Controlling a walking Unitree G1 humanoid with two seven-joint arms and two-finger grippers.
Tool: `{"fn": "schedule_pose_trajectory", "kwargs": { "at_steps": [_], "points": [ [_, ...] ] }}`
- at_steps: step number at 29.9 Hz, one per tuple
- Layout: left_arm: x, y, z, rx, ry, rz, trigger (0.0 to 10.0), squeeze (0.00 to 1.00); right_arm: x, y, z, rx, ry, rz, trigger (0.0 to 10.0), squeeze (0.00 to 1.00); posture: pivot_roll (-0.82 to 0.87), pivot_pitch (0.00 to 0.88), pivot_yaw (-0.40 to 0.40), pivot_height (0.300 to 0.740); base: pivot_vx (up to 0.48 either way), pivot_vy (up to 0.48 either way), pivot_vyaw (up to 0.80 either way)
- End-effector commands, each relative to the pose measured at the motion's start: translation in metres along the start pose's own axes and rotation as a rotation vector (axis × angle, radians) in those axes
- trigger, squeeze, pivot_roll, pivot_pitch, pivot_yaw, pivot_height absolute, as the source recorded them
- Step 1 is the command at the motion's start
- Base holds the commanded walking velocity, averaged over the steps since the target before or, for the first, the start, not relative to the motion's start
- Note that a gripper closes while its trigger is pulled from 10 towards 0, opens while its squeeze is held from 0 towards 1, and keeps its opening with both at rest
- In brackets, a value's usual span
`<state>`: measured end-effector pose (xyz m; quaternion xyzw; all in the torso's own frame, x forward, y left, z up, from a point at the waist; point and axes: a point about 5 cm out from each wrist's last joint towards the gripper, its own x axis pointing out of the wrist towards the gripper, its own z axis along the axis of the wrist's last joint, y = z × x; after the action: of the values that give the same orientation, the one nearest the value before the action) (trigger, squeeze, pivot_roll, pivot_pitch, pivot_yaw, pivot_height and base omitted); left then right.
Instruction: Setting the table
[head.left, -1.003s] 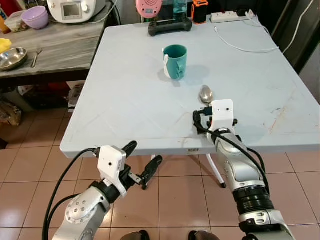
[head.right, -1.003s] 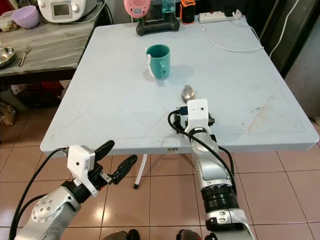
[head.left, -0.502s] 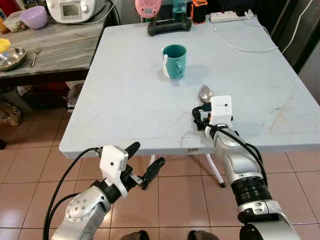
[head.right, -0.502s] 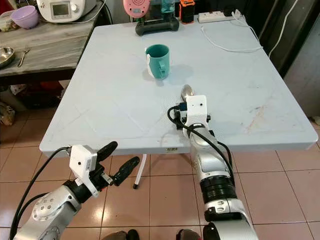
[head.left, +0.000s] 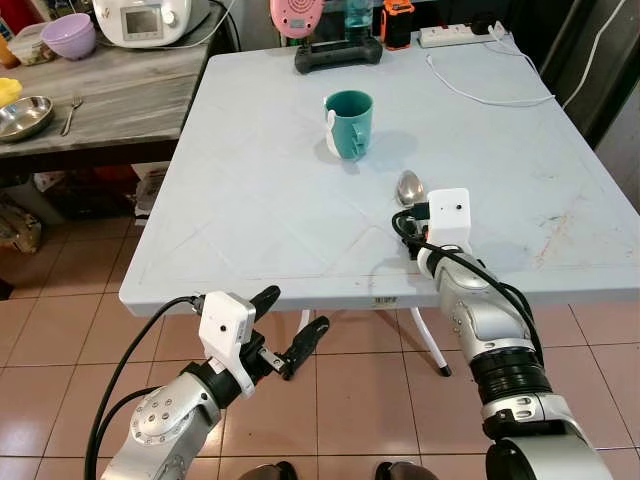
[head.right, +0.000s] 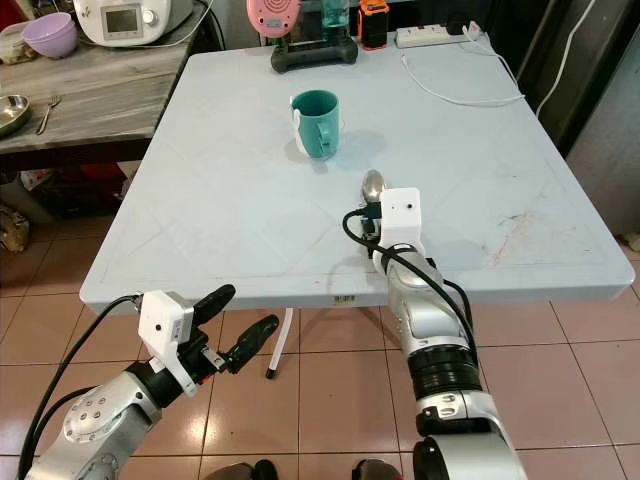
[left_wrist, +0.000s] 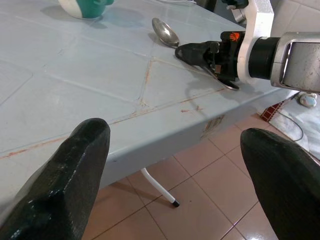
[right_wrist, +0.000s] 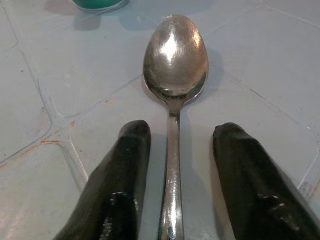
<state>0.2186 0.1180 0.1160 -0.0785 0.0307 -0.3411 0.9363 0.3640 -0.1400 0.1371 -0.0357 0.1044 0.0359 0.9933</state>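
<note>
A metal spoon (right_wrist: 175, 55) lies flat on the pale blue table (head.left: 260, 200), bowl end pointing toward a teal mug (head.left: 350, 123) that stands upright farther back. My right gripper (right_wrist: 180, 131) rests low over the table near its front edge, open, with one black finger on each side of the spoon's handle and a gap to each. From the head, the spoon's bowl (head.left: 410, 187) pokes out beyond the white wrist housing. My left gripper (head.left: 292, 310) hangs open and empty in front of the table's front edge, over the floor.
A white cable (head.left: 490, 95) and power strip (head.left: 455, 33) lie at the table's back right; a black stand (head.left: 338, 52) and a pink device sit at the back. The wooden side table (head.left: 120, 95) on the left holds a steel bowl (head.left: 22, 115), a fork and a purple bowl.
My right wrist has edged forward and slightly right along the spoon's handle. The spoon and mug have not moved, and the left arm is almost unchanged.
</note>
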Motion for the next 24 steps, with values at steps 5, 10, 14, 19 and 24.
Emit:
{"fn": "schedule_pose_trajectory", "kwargs": {
  "at_steps": [5,10,14,19,24],
  "points": [
    [-0.0035,-0.0004,0.0014,0.007,0.007,0.002,10.0,0.0,-0.0037,0.0049,-0.0351,0.022,0.165,0.027,0.0,0.0,-0.08,0.16,0.092,0.74,0.0,0.0,0.0],
    [-0.004,-0.0008,0.0013,0.006,0.008,0.004,10.0,0.0,-0.005,0.0084,-0.0375,0.027,0.174,0.042,0.0,0.0,-0.08,0.16,0.091,0.74,0.0,0.0,0.0],
    [-0.0041,-0.0008,0.0014,0.007,0.008,0.006,10.0,0.0,-0.0059,0.0101,-0.0383,0.037,0.173,0.049,0.0,0.0,-0.08,0.159,0.092,0.74,0.0,0.0,0.0],
    [-0.0039,-0.0004,0.0017,0.011,0.008,0.007,10.0,0.0,-0.0066,0.0104,-0.0388,0.047,0.172,0.048,0.0,0.0,-0.08,0.157,0.092,0.74,0.0,0.0,0.0],
    [-0.0037,0.0011,0.0023,0.016,0.007,0.011,10.0,0.0,-0.0066,0.0084,-0.0383,0.054,0.168,0.041,0.0,0.0,-0.08,0.156,0.095,0.74,0.0,0.0,0.0]
  ]
}}
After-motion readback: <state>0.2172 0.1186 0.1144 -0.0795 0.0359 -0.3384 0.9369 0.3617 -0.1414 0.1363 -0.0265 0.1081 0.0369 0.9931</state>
